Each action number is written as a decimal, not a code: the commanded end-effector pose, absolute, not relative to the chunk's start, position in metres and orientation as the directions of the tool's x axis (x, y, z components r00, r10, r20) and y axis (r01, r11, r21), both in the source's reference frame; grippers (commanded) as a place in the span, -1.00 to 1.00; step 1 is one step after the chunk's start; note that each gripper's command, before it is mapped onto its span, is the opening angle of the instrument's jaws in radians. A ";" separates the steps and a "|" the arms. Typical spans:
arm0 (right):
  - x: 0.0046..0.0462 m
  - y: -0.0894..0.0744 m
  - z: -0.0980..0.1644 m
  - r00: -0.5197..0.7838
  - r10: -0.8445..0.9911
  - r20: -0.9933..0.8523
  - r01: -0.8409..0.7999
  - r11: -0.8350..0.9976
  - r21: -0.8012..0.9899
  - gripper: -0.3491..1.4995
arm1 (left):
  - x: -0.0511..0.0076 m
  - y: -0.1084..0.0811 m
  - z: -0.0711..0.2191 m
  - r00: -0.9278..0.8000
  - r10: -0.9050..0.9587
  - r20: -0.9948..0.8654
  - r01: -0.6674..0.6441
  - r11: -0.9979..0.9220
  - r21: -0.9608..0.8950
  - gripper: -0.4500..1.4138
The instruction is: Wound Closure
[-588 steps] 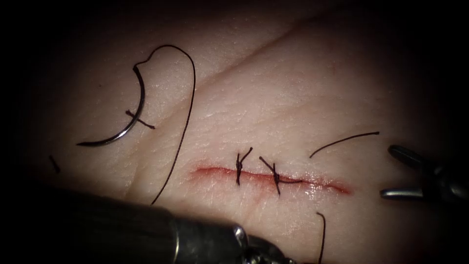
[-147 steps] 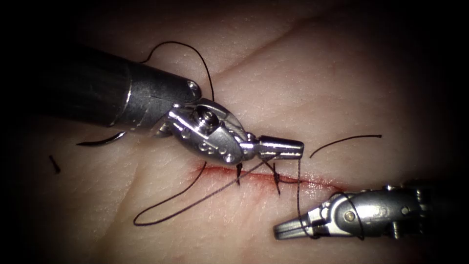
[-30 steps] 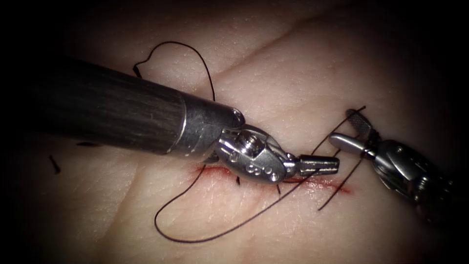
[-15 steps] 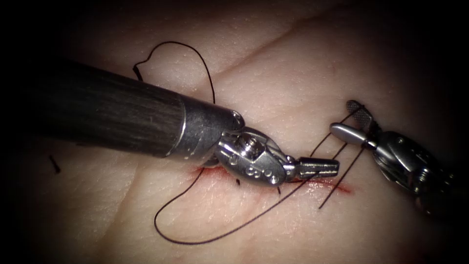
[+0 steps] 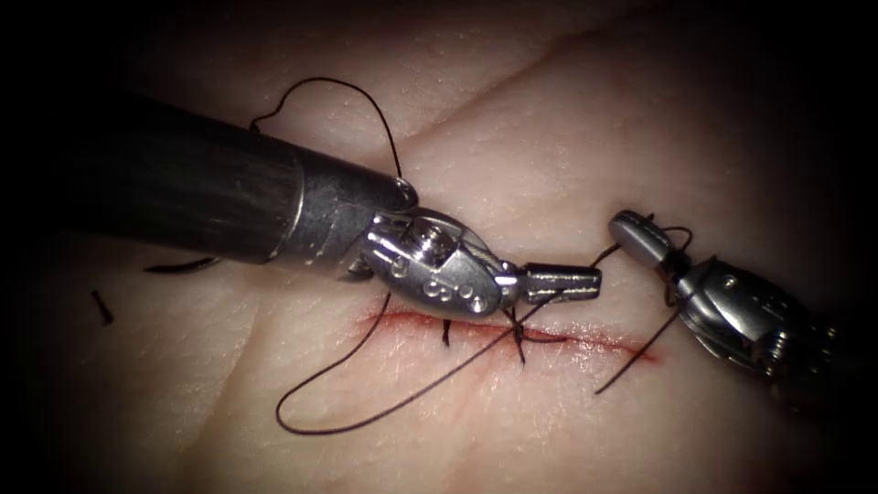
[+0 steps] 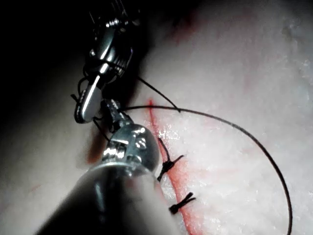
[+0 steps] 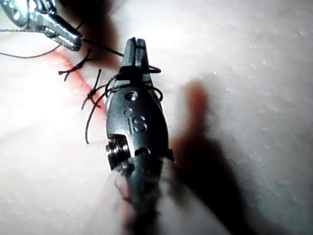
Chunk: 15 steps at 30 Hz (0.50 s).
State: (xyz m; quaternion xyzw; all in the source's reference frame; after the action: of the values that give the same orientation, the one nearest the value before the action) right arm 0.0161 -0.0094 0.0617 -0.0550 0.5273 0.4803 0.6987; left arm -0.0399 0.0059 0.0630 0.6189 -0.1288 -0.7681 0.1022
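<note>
Gripping thread (image 5: 402, 402) above cut (image 5: 585, 340): left tool (image 5: 564, 283) closed; right tool (image 5: 637, 240) closed, thread-wrapped; left shaft (image 5: 183, 187) hides needle (image 5: 181, 266).

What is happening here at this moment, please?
Two tools work over a cut in the tissue that already carries two tied stitches. The left tool has its jaws shut on the thread, just above the cut. The right tool, jaws shut, has thread wound around it. The needle lies free on the tissue, left of the cut, partly behind the left tool's shaft; neither tool holds it.
</note>
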 end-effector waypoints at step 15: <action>0.0187 -0.017 0.061 0.190 0.499 -0.845 -0.721 0.656 0.226 -1.00 | -0.0370 0.018 0.067 -0.341 -0.163 -0.926 -0.094 -0.974 0.206 -1.00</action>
State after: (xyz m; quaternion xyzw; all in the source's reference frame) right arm 0.0182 -0.0166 0.0609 -0.1148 0.4903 0.3972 0.7673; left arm -0.0361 0.0198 0.0666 0.5679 -0.1106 -0.8155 0.0145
